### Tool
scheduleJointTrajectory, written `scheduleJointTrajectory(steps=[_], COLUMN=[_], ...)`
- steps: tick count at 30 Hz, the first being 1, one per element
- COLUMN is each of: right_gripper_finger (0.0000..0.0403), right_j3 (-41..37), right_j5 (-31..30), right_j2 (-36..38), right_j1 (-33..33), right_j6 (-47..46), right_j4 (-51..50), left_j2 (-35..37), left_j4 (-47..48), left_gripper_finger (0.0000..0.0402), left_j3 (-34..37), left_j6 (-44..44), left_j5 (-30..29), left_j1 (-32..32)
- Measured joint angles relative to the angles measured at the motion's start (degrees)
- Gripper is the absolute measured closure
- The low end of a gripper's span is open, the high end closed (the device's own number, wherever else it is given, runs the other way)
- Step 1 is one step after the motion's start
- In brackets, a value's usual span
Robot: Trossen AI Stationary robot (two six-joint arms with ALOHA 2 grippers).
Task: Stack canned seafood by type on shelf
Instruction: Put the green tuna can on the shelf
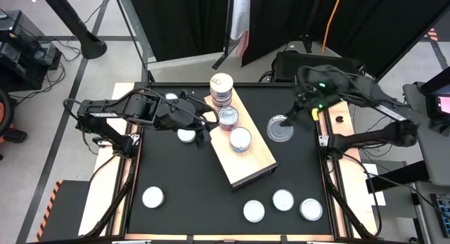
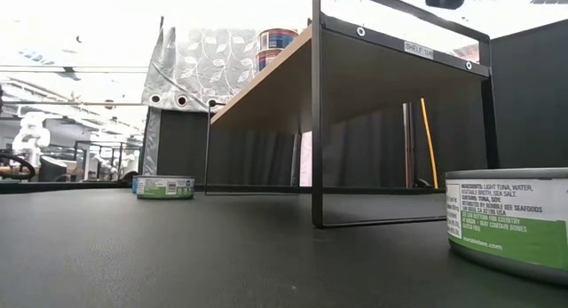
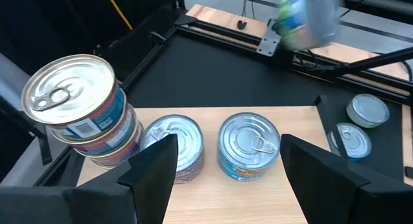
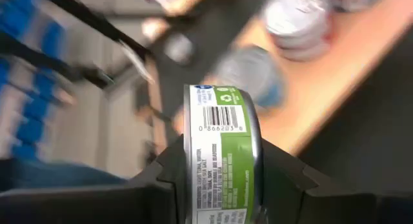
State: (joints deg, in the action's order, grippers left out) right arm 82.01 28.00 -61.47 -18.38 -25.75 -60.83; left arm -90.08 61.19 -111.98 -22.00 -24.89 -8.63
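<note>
High view: right gripper (image 1: 287, 120) clamps a green-label tin (image 1: 280, 129), right of the shelf (image 1: 256, 164) at frame centre.
We'd keep it level and land it on the shelf's free front end; left gripper (image 1: 202, 131) waits, jaws wide, at the shelf's left edge.

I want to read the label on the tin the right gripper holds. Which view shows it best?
The right wrist view: the green-labelled tin fills it, barcode facing. The high view shows its top; the left wrist view a blur; the low view nothing.

Light: even overhead — low view's room blown white | right wrist view motion-blurred
</note>
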Motion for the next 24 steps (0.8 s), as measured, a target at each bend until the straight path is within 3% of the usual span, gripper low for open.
scheduleJointTrajectory(steps=[3,9,16,24], right_gripper_finger=[0.028,0.0279,0.0278,0.0278], right_j3=[-1.58,-7.22,-18.12,-25.21], right_j5=[-2.91,-14.41,-14.51,-19.43], right_j2=[2.57,2.57,-1.57,-4.13], right_j1=[5.82,14.98,21.61,25.22], right_j6=[-10.09,-19.75,-32.9,-40.24], right_j4=[6.05,16.2,30.07,35.9], left_j2=[0.0,0.0,0.0,0.0], left_j4=[0.0,-0.07,-0.1,1.55], left_gripper_finger=[0.013,0.013,0.013,0.013], left_j3=[0.0,0.0,0.0,0.0], left_j6=[0.31,0.76,1.46,1.38], left_j5=[0.0,0.01,0.41,0.48], left_j1=[0.77,2.42,2.76,2.74])
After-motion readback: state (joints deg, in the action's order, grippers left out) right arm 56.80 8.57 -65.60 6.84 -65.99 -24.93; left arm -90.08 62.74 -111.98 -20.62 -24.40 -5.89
